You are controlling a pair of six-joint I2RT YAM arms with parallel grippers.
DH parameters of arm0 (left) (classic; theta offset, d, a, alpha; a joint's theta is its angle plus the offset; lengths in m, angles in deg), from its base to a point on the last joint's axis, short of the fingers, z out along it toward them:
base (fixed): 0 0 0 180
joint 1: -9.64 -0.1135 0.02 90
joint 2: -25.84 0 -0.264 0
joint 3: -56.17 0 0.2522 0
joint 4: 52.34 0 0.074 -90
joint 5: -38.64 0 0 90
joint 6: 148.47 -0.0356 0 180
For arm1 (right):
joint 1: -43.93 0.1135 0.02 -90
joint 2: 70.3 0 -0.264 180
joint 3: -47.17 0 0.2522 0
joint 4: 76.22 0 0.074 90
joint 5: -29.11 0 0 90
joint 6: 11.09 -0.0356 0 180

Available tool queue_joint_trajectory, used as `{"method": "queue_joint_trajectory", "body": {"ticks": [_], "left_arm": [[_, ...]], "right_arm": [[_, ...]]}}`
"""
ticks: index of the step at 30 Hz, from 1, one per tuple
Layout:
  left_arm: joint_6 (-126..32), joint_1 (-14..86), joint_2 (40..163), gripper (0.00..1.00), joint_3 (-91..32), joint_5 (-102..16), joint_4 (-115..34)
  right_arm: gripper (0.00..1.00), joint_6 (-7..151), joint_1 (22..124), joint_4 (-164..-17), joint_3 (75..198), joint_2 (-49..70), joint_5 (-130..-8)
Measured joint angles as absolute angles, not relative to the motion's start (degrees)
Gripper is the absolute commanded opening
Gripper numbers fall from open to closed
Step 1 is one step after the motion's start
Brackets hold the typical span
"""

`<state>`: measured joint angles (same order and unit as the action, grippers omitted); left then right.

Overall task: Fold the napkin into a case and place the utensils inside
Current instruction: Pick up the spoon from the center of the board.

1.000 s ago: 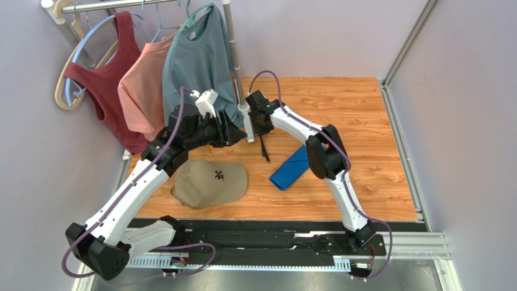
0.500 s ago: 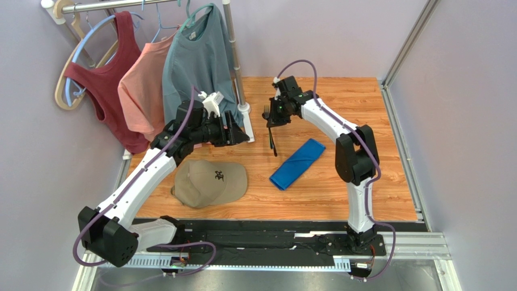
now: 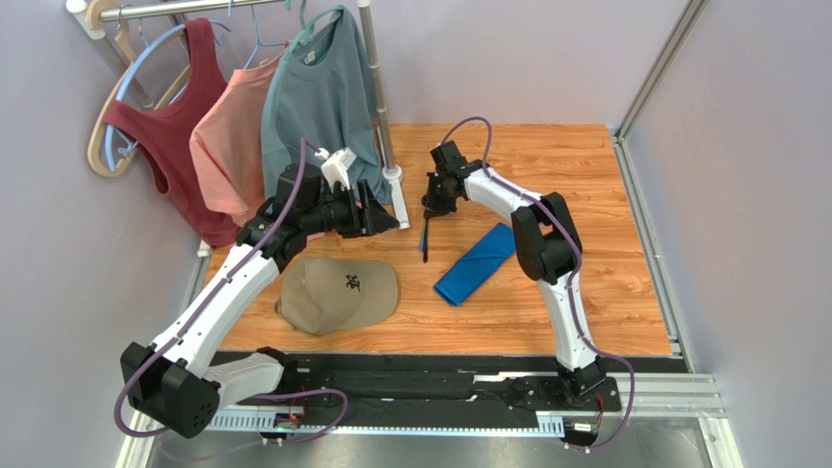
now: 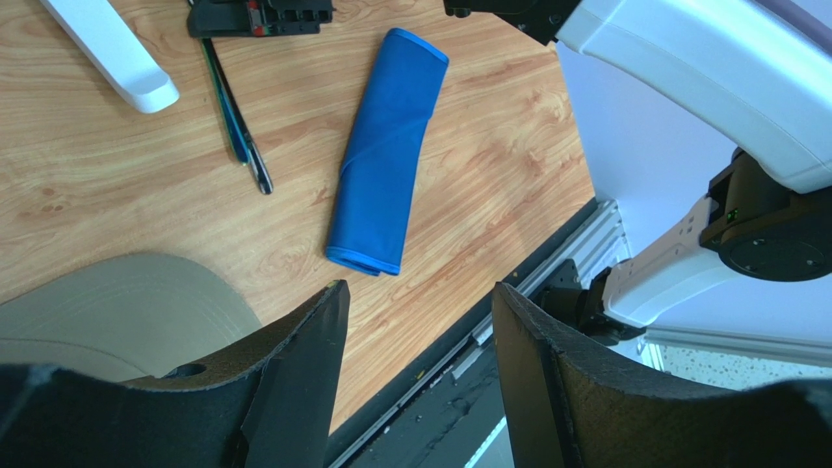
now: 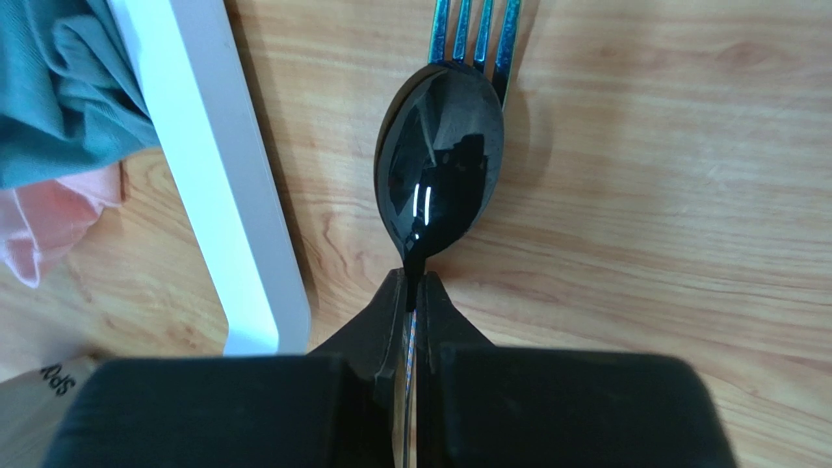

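the right gripper is clenched on the handles of the black spoon and the fork. they stick out in front of it, spoon on top. the blue napkin case lies flat near that gripper, apart from both. the left gripper is spread wide, holding nothing, above the tan cap.

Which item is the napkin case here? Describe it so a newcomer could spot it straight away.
On the wooden tabletop in the top view, look right of the tan cap, near the middle. There lies the case: a long, narrow folded strip set diagonally, the only bright blue cloth on the wood, far broader than the slim dark utensils beside it.
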<state>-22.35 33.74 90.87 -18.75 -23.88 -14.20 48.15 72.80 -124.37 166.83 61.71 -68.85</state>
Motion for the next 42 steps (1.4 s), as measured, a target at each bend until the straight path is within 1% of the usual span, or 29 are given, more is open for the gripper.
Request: {"method": "queue_joint_trajectory", "body": {"ticks": [4, 6, 9, 16, 20, 24, 31, 34, 35, 36, 37, 42], "left_arm": [[-22.33, 33.74, 90.87, 0.64, -18.71, -23.4, -14.24], [-22.35, 33.74, 90.87, 0.64, -18.69, -23.33, -14.24], [-22.29, 33.74, 90.87, 0.64, -18.25, -23.09, -14.66], [-21.63, 33.74, 90.87, 0.63, -16.77, -22.39, -15.05], [-21.48, 33.7, 90.87, 0.63, -16.74, -21.98, -15.25], [-21.37, 33.65, 90.87, 0.63, -16.74, -21.65, -15.29], [-21.19, 33.61, 90.87, 0.63, -16.72, -21.28, -15.66], [-20.97, 33.61, 90.87, 0.63, -16.66, -20.99, -16.03], [-20.84, 33.61, 90.87, 0.63, -16.55, -20.88, -16.27], [-20.71, 33.61, 90.87, 0.63, -16.39, -20.75, -16.56], [-20.58, 33.61, 90.9, 0.63, -16.33, -20.69, -16.69], [-20.12, 33.61, 90.98, 0.64, -16.15, -20.16, -17.45]], "right_arm": [[0.16, 47.25, 73.45, -123.1, 166.83, 61.75, -66.34], [0.25, 47.19, 73.54, -123.06, 166.79, 61.75, -65.79], [0.28, 46.75, 73.54, -122.12, 165.72, 61.57, -65.9], [0.27, 46.44, 73.52, -120.5, 164.43, 61.05, -67.08], [0.22, 46.09, 73.36, -119.0, 163.01, 60.48, -67.94], [0.24, 45.61, 72.8, -117.4, 161.65, 60.15, -69.64], [0.23, 44.13, 70.44, -112.13, 156.89, 58.62, -75.19], [0.16, 43.73, 69.41, -110.82, 155.21, 58.08, -77.55], [0.1, 43.73, 69.12, -110.45, 154.9, 58.05, -78.3], [0.07, 43.73, 68.86, -110.06, 154.62, 58.05, -79.08], [0.0, 43.69, 68.69, -109.62, 154.31, 57.97, -80.02], [0.0, 43.84, 68.16, -108.79, 153.74, 57.86, -81.51]]}}
